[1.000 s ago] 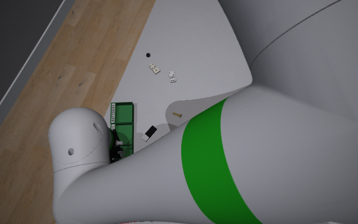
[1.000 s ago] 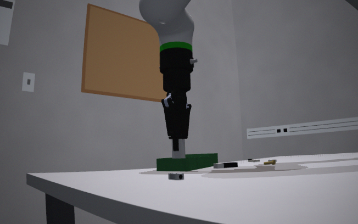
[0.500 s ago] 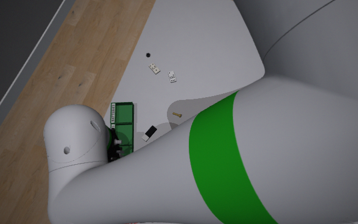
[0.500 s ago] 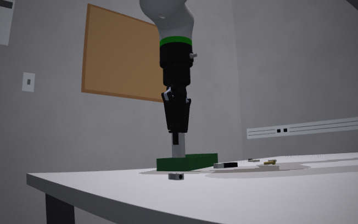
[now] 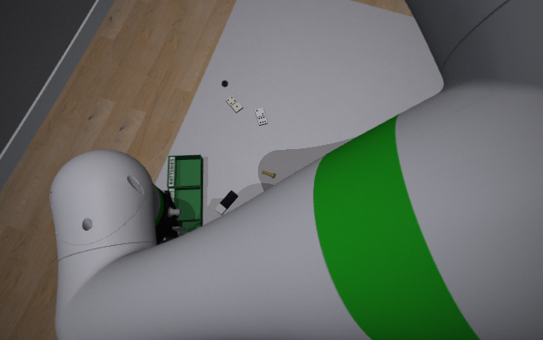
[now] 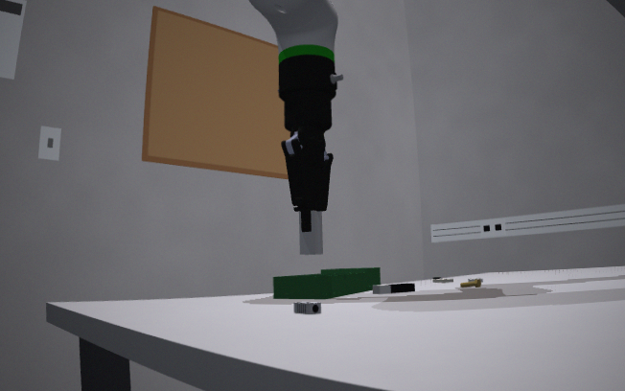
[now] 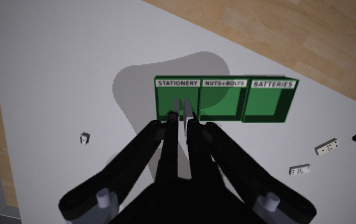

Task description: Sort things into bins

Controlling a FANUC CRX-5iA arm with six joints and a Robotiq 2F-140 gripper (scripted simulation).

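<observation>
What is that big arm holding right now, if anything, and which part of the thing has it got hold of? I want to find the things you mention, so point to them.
Nothing is held: the gripper (image 5: 171,227) (image 6: 312,251) (image 7: 181,107) is shut, with only a narrow, bare gap between its grey fingertips (image 6: 312,243).

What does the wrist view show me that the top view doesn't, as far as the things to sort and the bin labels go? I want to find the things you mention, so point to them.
Only wrist: the pencil sharpener (image 7: 85,138) and the STATIONERY label (image 7: 178,83).

Only top: the brass bolt (image 5: 268,173) and the black-and-white block (image 5: 226,202), perhaps an eraser.

Both: two dominoes (image 5: 234,103) (image 5: 261,117) (image 7: 327,146) (image 7: 300,170), the BATTERIES label (image 5: 171,171) (image 7: 272,84), the NUTS+BOLTS label (image 5: 171,194) (image 7: 224,83) (partly hidden in top), and a small black piece (image 5: 225,83) (image 7: 354,138), cut off at the wrist view's edge.
</observation>
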